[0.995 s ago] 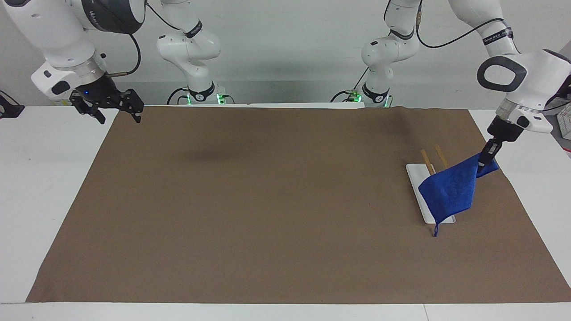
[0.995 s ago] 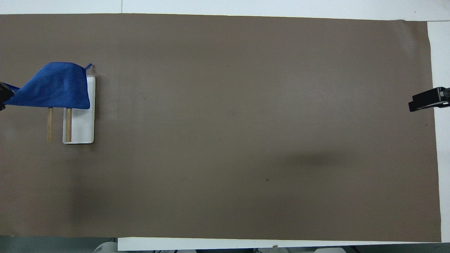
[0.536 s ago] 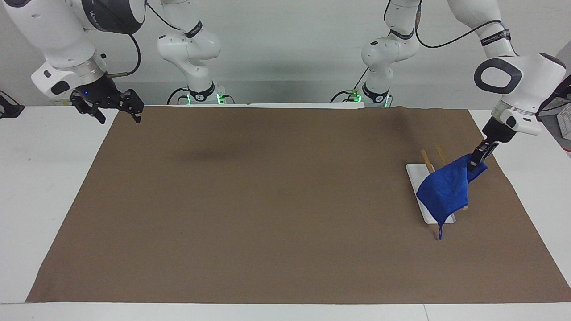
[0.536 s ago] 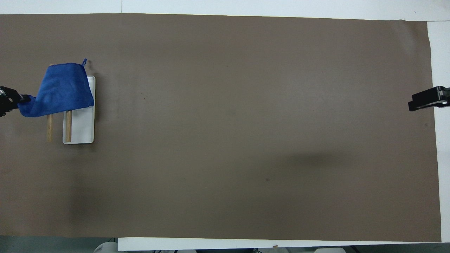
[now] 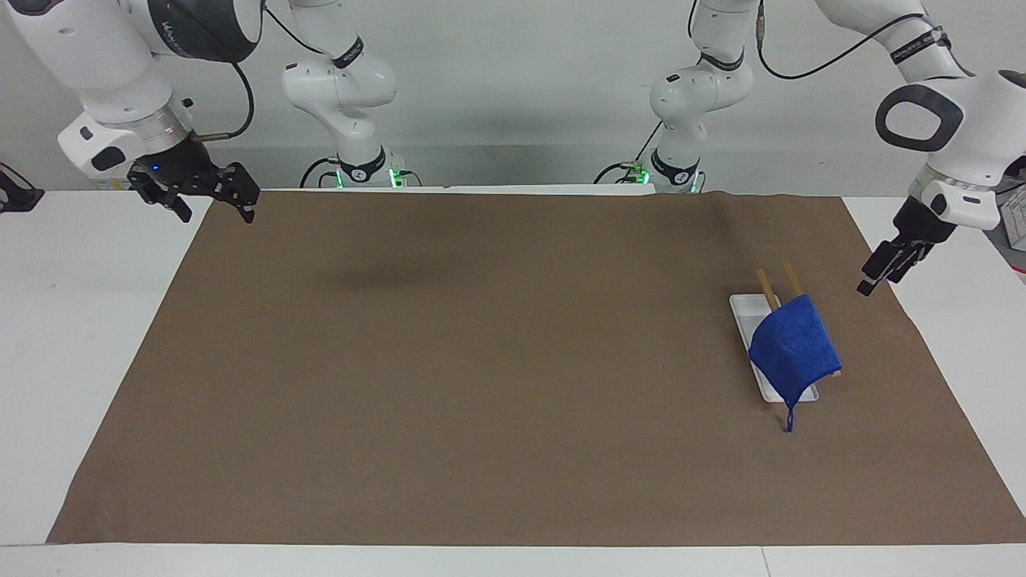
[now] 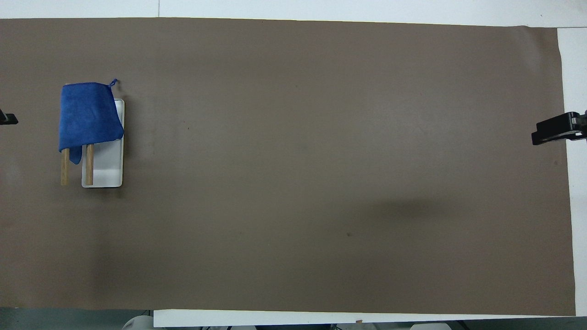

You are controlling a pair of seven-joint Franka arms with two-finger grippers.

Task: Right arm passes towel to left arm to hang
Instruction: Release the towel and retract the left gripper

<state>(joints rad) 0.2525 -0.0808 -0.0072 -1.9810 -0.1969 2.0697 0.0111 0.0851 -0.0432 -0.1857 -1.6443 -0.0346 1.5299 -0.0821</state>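
The blue towel (image 5: 793, 349) hangs draped over the two wooden bars (image 5: 767, 287) of a small rack with a white base (image 5: 744, 314), at the left arm's end of the table. Its loop (image 5: 790, 418) dangles at the corner farthest from the robots. The overhead view shows the towel (image 6: 89, 114) covering the bars' (image 6: 89, 165) farther half. My left gripper (image 5: 875, 276) is open and empty, up in the air over the mat's edge beside the rack, clear of the towel. My right gripper (image 5: 215, 213) is open and empty and waits over the mat's edge at the right arm's end.
A brown mat (image 5: 497, 361) covers most of the white table (image 5: 80, 320). In the overhead view only a tip of the left gripper (image 6: 7, 120) and part of the right gripper (image 6: 552, 132) show at the view's edges.
The left gripper drew the towel over the bars, let go of it and pulled back and up toward the table's end. The towel's held corner dropped over the rack. The right arm stayed still.
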